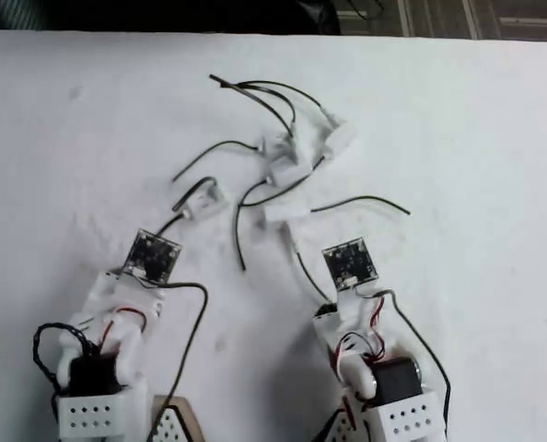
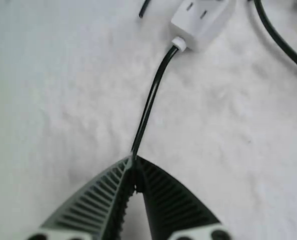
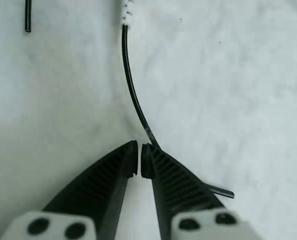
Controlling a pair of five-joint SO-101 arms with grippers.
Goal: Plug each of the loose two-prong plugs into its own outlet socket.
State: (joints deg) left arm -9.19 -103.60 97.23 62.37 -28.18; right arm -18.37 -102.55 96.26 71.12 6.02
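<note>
Pinching the socket cord (image 2: 151, 100) in your left gripper (image 2: 134, 165), well short of the white socket (image 2: 201, 17) lying on the table (image 2: 63, 100), with your right gripper (image 3: 139, 150) clenched empty over a second cord (image 3: 130, 85), you are probably risking the socket dragging and twisting instead of lining up.

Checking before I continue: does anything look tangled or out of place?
Yes. The white plugs and sockets lie jumbled mid-table, their black cords crossing. The left gripper pinches the cord of one socket, not its body.
</note>
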